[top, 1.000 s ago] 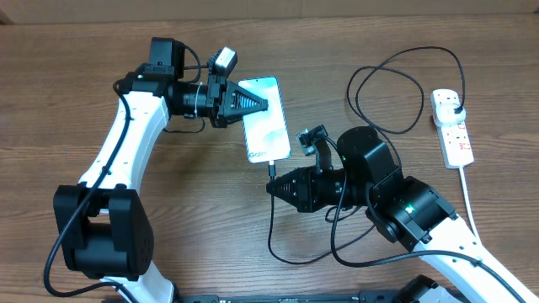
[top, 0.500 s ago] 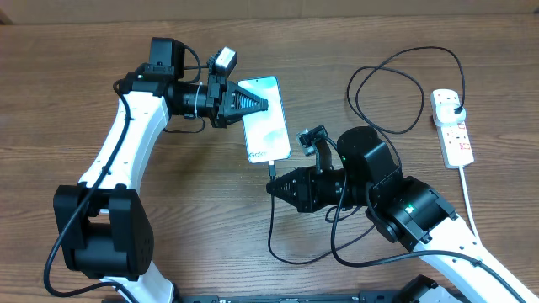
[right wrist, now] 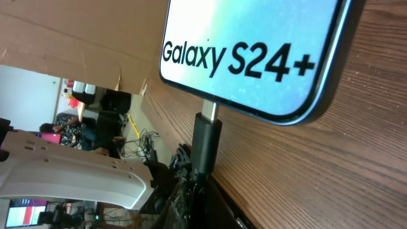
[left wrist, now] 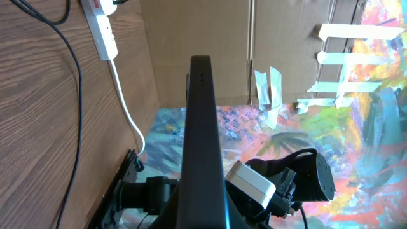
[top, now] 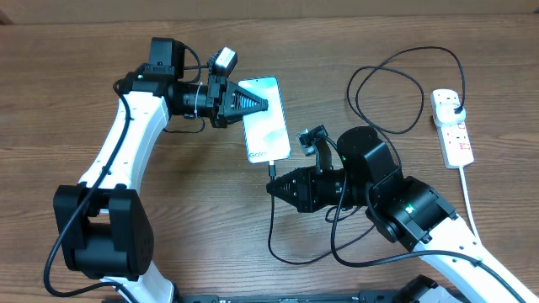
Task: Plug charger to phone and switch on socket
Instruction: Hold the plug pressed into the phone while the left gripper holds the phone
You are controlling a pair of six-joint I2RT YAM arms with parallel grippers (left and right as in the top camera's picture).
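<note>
Brown wood-grain counter [top: 76,76], two arms at work over it.

Phone [top: 266,126]: held up by the left hand, screen up, above the middle of the counter, its short edges at the far and near ends. The screen shows a pale blue-teal picture, and the right wrist view reads "Galaxy S24+" along the near end.

Charger [right wrist: 205,143]: its small tip is at the port on the phone's near edge, not pushed in. From there the thin black cable runs towards the robot, curls on the counter, then passes in a wide loop to the far right, where its black plug sits in the far end of the socket [top: 455,135].

Socket: white strip with red markings, lying on the right side of the counter, well apart from the phone. A thick white cord leaves its near end. The switch position cannot be read.

Left hand [top: 263,104]: fingers closed on the phone's left edge, holding it.

Right hand [top: 272,187]: just beside the phone's near end, pinching the charger directly behind its tip.
</note>
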